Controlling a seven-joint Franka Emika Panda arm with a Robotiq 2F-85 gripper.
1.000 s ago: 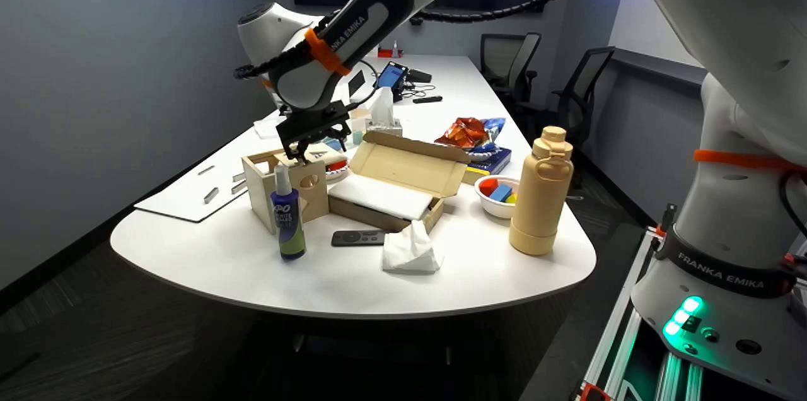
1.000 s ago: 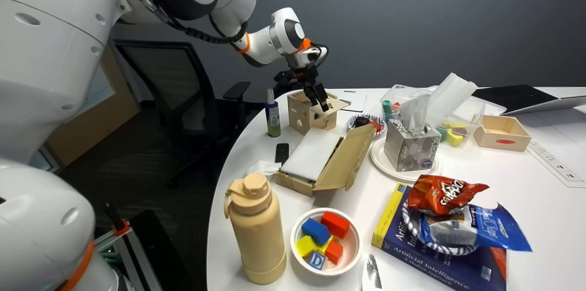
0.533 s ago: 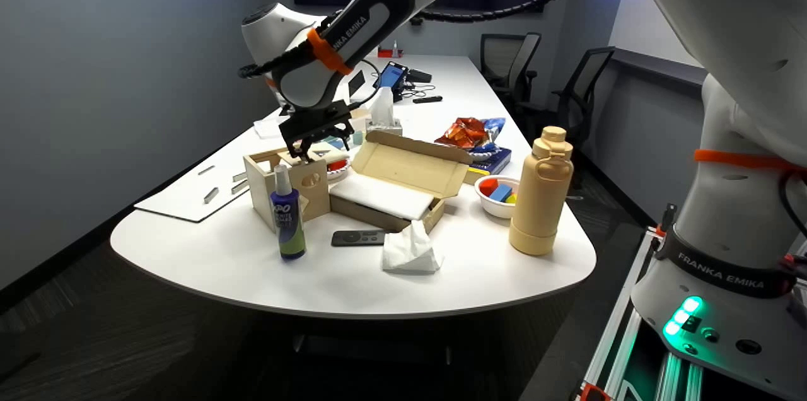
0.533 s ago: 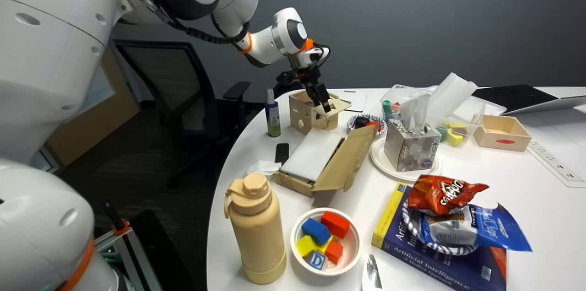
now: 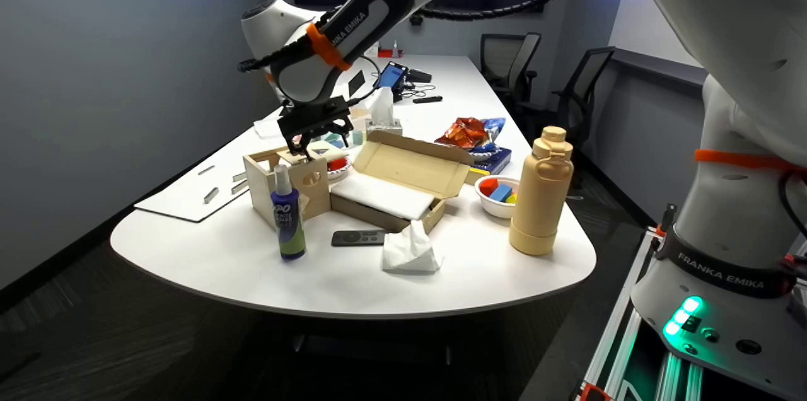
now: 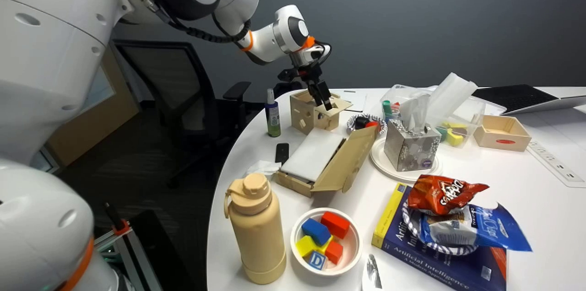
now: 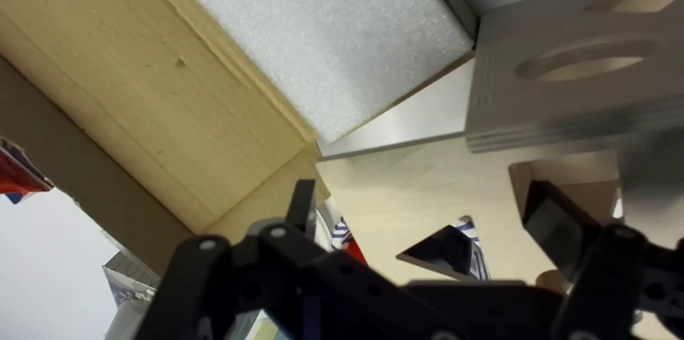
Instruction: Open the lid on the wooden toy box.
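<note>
At the left of my wrist view lies the cardboard carton (image 7: pixel 160 83); its corner comes near the outer end of the lid (image 7: pixel 385 201), so any swing that way wants to be slow; next is one of my fingers (image 7: pixel 303 203), just past the lid's edge; my claw (image 7: pixel 427 206) is spread wide, with nothing pinched; between its tips the lid juts well out from the toy box (image 5: pixel 319 199), whose top is partly uncovered in an exterior view; I judge that the lid slides rather than lifts; my other finger is over or in its square hole (image 7: pixel 582 166), I cannot tell which; at the right is the box's side wall (image 7: pixel 561 99); to finish well, I would seat that finger in the hole, pull level and along the wall, and ease off if the box drags or the lid starts to tip.
</note>
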